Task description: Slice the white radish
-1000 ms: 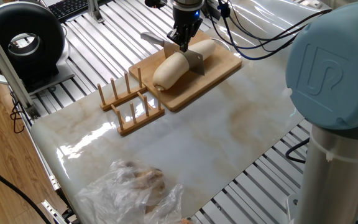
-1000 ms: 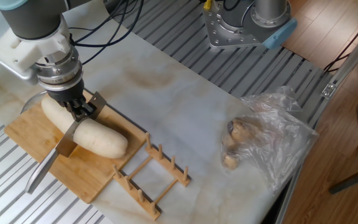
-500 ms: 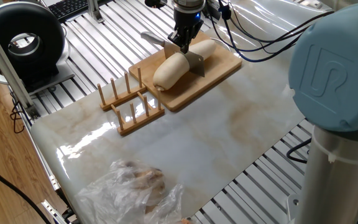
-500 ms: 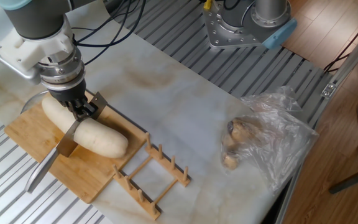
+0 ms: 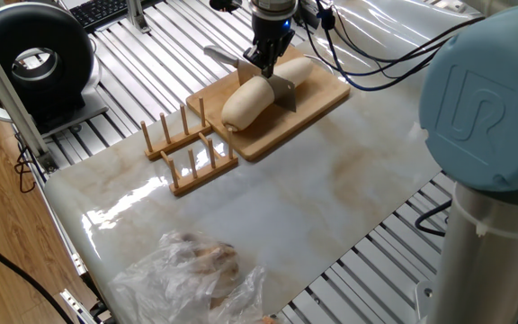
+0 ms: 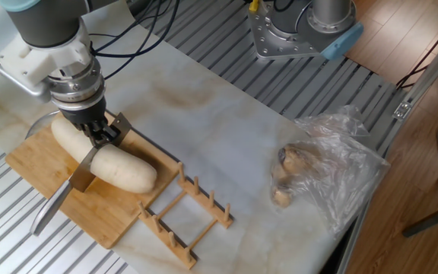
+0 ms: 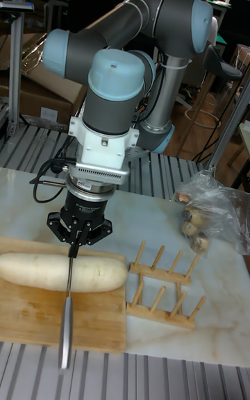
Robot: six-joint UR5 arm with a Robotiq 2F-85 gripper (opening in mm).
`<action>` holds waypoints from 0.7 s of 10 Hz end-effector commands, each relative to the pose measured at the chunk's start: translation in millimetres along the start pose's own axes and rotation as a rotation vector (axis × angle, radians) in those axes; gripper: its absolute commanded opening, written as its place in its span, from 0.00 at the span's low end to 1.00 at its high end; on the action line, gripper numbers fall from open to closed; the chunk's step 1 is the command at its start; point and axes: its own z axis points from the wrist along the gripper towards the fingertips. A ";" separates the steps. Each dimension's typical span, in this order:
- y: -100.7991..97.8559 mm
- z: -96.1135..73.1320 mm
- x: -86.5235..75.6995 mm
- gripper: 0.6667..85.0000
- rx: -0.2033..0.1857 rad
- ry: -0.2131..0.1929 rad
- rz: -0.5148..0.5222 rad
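Note:
The white radish (image 5: 252, 95) (image 6: 120, 168) (image 7: 42, 269) lies lengthwise on the wooden board (image 5: 306, 110) (image 6: 36, 169) (image 7: 35, 320). A knife (image 6: 82, 175) stands across its middle, edge down and sunk into the root. The grey handle (image 6: 49, 207) (image 7: 64, 332) sticks out past the board's edge. My gripper (image 5: 264, 65) (image 6: 97, 135) (image 7: 72, 246) points straight down and is shut on the knife's blade just above the radish. I cannot tell whether the blade reaches the board.
A wooden peg rack (image 5: 187, 148) (image 6: 185, 221) (image 7: 163, 289) stands right beside the board. A clear plastic bag (image 5: 196, 270) (image 6: 318, 164) (image 7: 205, 216) with brownish contents lies at the marble top's far end. The arm's base (image 6: 303, 27) is behind the marble top.
The arm has shifted very slightly. Knife and radish stay where they were, and the grip is unchanged.

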 end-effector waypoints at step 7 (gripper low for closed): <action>7.6 4.7 4.4 0.01 -0.025 -0.005 0.032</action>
